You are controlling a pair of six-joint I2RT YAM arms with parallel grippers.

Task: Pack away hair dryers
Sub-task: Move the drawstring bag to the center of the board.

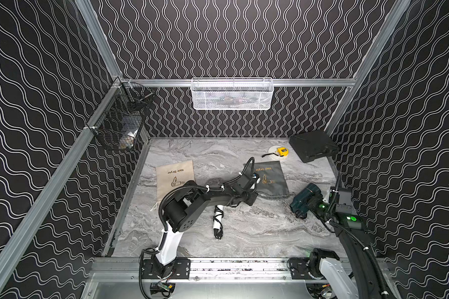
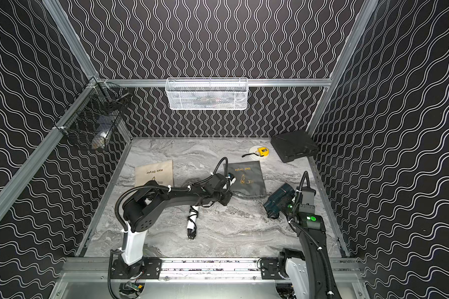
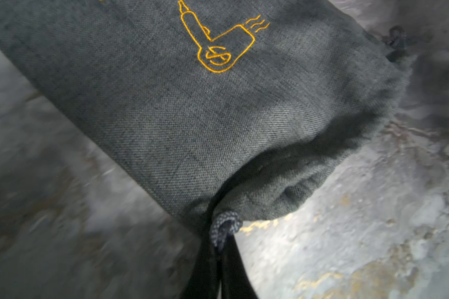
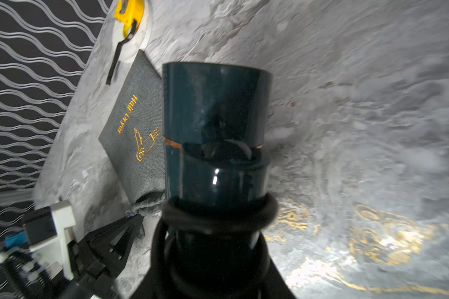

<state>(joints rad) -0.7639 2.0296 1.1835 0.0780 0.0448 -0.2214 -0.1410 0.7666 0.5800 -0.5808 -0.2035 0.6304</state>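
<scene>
Grey marble tabletop (image 1: pixel 257 233) between black wave-patterned walls (image 1: pixel 231 38) bears the white hair dryer (image 1: pixel 215 224).

The white hair dryer (image 1: pixel 217 219) lies flat mid-desk (image 1: pixel 257 233), black cord wound round its handle, plug toward the front edge, head hidden. The dark teal hair dryer (image 4: pixel 213 116), near the right edge, is gripped at its cord-wrapped handle by the right claw (image 1: pixel 312 204).

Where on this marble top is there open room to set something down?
Widest bare marble: the front stretch between the white dryer and the right arm's base. Also free: the back centre between the beige bag and tape measure. Crowded: middle right, where the dark grey bag, left fingers and teal dryer meet.
</scene>
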